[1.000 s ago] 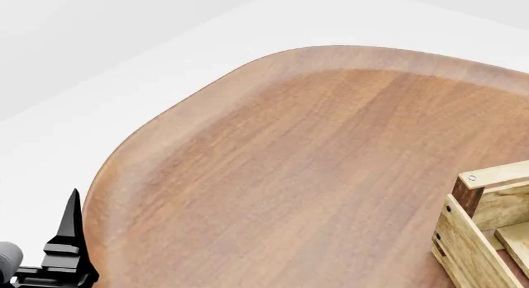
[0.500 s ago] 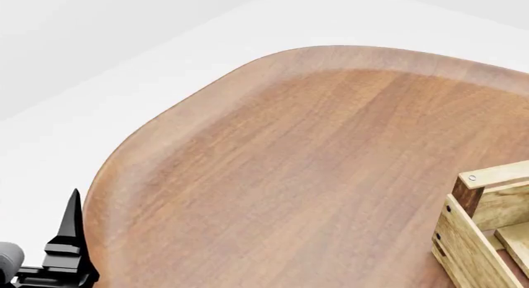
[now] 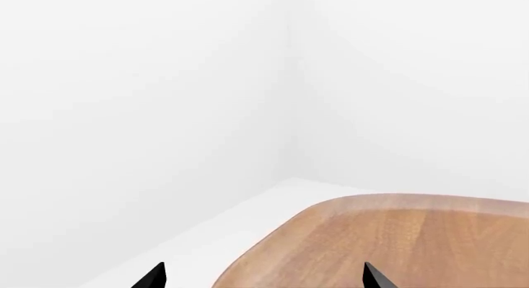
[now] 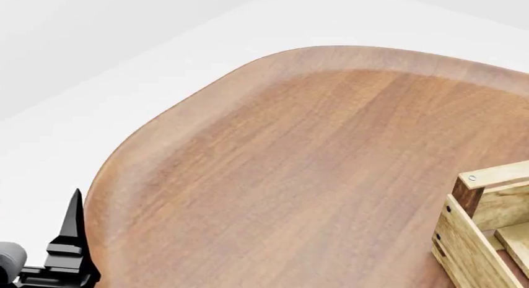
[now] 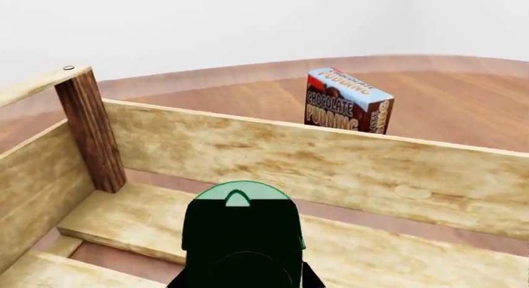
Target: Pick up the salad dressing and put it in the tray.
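In the right wrist view my right gripper is shut on the salad dressing. Its round green cap points away from the camera, and its body and label are hidden. The bottle hangs inside the tray, above the light-wood slatted floor and close to a dark brown corner post. One corner of the tray shows at the head view's lower right. My left gripper is open and empty at the table's near left edge. It also shows in the head view. My right gripper is out of the head view.
A blue-and-brown chocolate pudding box stands on the table beyond the tray's far wall. The rounded brown wooden table fills most of the head view. White floor and walls lie around it.
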{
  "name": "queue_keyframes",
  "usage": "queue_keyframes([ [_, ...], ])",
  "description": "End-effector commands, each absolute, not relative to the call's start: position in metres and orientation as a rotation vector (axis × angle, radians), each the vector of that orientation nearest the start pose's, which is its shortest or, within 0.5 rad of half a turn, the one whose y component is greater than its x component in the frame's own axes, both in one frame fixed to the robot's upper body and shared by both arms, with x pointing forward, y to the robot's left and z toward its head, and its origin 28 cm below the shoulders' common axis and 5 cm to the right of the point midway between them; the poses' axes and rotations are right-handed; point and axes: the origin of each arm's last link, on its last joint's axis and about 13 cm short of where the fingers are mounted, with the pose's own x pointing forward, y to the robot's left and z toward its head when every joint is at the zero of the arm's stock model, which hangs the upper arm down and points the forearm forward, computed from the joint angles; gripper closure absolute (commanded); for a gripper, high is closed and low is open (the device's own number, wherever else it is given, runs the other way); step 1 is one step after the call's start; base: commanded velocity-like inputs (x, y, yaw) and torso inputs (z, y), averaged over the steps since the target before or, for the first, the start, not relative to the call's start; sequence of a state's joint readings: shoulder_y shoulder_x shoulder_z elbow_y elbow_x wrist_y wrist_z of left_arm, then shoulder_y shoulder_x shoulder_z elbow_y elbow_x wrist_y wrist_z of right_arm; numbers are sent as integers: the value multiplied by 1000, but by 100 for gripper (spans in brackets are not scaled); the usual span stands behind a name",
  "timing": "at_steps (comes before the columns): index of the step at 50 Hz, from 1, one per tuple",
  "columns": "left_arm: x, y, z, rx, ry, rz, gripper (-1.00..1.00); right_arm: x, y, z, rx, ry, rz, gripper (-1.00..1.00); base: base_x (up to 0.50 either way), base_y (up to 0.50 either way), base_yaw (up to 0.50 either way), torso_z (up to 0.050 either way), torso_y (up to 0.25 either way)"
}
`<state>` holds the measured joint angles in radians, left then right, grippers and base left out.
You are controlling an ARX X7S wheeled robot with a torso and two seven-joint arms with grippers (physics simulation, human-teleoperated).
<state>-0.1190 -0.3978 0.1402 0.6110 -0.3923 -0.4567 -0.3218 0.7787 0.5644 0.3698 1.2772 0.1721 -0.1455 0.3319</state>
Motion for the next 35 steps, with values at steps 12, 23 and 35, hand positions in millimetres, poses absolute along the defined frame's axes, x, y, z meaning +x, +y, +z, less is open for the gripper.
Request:
queue_keyframes([
  [12,208,228,130,36,-180,-32,-100,279,-337,32,82,239,-1002,-100,0,0,0,0,0],
  [23,208,229,129,36,-180,-31,-100,280,-337,35,83,215,-978,-100,0,0,0,0,0],
  [35,207,229,130,34,-184,-28,-100,267,-320,79,28,110,-934,-100,0,0,0,0,0],
])
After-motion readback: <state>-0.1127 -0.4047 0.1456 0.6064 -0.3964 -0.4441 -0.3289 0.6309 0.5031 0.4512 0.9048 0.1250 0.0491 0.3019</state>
